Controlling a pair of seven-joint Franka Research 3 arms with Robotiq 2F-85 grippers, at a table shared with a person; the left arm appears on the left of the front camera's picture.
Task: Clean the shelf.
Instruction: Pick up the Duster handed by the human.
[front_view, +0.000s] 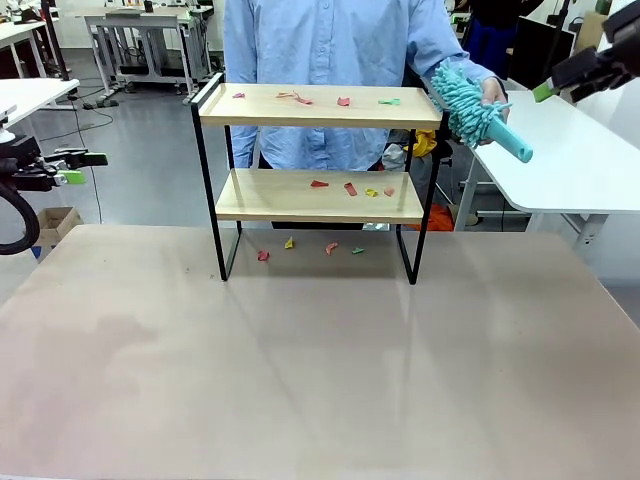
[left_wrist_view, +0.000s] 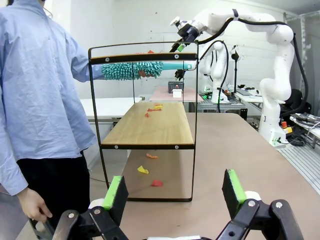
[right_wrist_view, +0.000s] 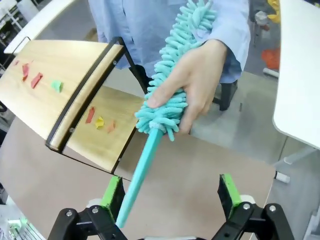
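— Where does the shelf stand?

— Upright at the far side of the tan table, directly in front of a person in a light blue shirt. Coloured paper scraps lie on its top board, more lie on the lower board, and a few sit on the table beneath it.

— And the duster?

— The teal microfibre duster is in the person's hand, just off the shelf's right end at top-board height. The hand is wrapped around the fluffy head, and the plastic handle points toward the right gripper.

— Has that gripper taken it?

— No. Its jaws are spread wide. The handle's tip is still clear of the fingers, with a visible gap between them.

— The left gripper?

— Out past the table's left edge, well apart from the shelf, jaws wide apart with nothing between them.
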